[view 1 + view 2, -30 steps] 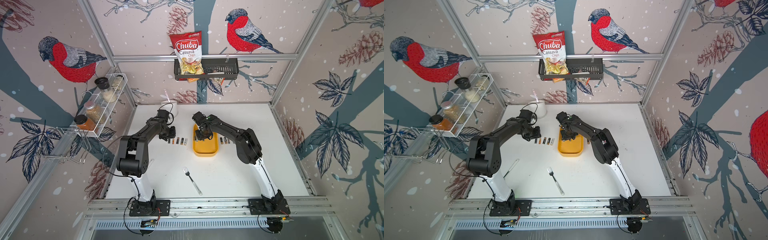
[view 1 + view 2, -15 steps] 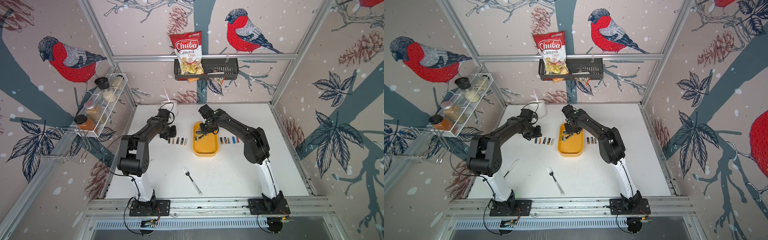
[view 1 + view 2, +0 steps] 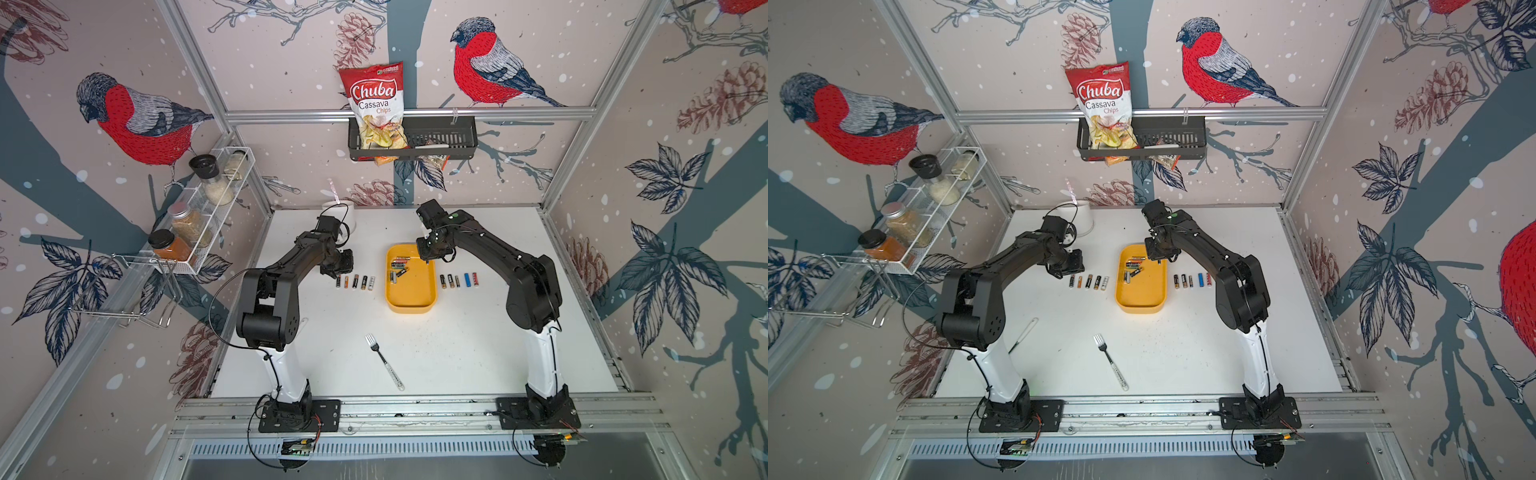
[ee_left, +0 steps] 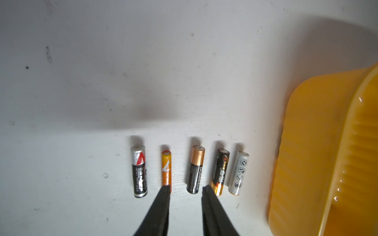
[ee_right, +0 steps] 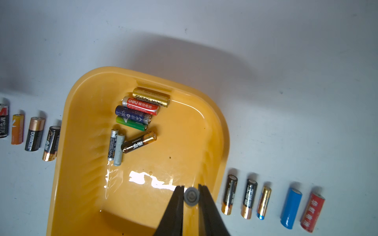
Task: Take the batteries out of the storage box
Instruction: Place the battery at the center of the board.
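In the right wrist view the battery (image 5: pixel 191 197) pinched between the right fingers (image 5: pixel 174 208) showed only its grey end; body and label were hidden. The picture's edge cut through the storage box (image 5: pixel 81 183) and through an outermost battery (image 5: pixel 4 122). In the left wrist view the edge cropped the storage box (image 4: pixel 306 163), most of its inside out of sight, and a left finger (image 4: pixel 159 210) covered one tip of the orange battery (image 4: pixel 166 169). In both top views labels on the batteries (image 3: pixel 355 281) (image 3: pixel 1089 281) were too small to read.
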You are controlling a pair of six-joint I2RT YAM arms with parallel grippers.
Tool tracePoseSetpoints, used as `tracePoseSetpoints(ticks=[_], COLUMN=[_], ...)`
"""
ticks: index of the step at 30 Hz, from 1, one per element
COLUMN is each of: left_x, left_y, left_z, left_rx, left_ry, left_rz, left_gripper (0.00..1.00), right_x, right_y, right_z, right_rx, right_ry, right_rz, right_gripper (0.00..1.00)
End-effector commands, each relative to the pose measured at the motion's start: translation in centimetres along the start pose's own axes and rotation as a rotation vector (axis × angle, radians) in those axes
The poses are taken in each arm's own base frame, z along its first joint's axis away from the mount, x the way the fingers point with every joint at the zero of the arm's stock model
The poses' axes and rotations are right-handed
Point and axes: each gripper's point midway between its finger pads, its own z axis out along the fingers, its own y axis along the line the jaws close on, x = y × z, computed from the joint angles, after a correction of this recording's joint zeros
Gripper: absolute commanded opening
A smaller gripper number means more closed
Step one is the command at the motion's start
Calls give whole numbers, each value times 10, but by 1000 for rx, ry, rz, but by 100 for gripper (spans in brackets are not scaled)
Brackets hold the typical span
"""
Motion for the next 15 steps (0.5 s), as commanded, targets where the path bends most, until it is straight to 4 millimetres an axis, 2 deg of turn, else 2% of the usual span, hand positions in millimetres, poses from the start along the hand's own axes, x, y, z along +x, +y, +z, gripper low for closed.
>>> tracePoseSetpoints(ticks=[1, 7, 15], left_x=[0, 1, -1], left_y=[-2, -3, -5], left_z=[0, 1, 3], left_rx=[5, 6, 15], left_ry=[7, 10, 12], left_rz=[5, 7, 10], left_gripper=[32, 32, 32], right_x=[0, 3, 25], right_y=[-9, -38, -87], right_z=[-10, -27, -43], right_rx=[15, 40, 97], right_ry=[-9, -27, -18], right_rz=[4, 51, 123], right_gripper=[19, 20, 19])
